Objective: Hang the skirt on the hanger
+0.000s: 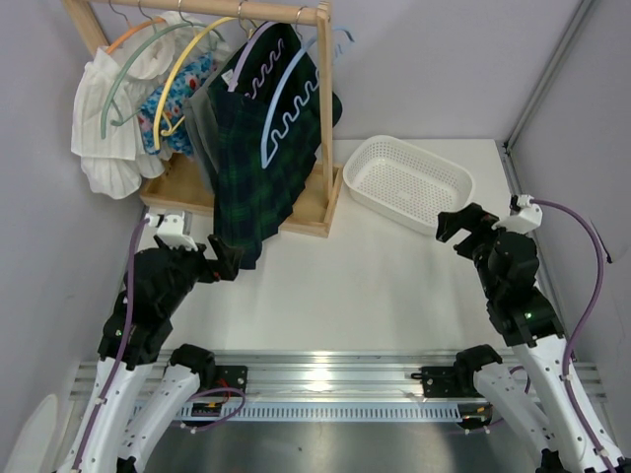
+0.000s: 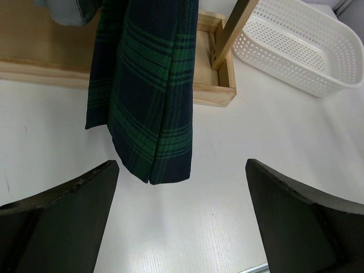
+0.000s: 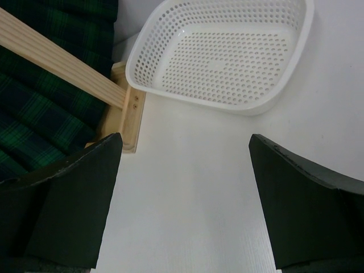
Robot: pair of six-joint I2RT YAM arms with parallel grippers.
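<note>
Since both wrist views show fingers spread wide with only bare table between them, neither arm is holding anything. The left gripper (image 2: 182, 219) hangs open just in front of the skirt's (image 2: 145, 96) lower hem, close to it but not touching. The right gripper (image 3: 185, 210) is equally wide and sits well off to the side, facing the white basket (image 3: 227, 51) and the corner of the wooden rack (image 3: 122, 122).

From above, the left gripper (image 1: 229, 259) is near the bottom edge of the skirt (image 1: 251, 172), and the right gripper (image 1: 455, 225) is near the basket's (image 1: 409, 182) front rim. The skirt hangs full length from the top of the rack (image 1: 197, 10), draped down over the rack's base, with its hem hanging above the table (image 1: 375, 286). The hem hangs well clear of the surface. The lavender hanger (image 1: 240, 67) is hooked on the rail with the skirt's upper edge gathered around its wavy bar, and a light blue hanger (image 1: 286, 108) lies against the cloth beside it.

By my reading the main work is done, as the skirt appears to hang from the hanger with no gripper supporting it. How securely the waistband sits on the bar is hidden in the folds. What seems left is drawing the arms back without snagging the hem.
</note>
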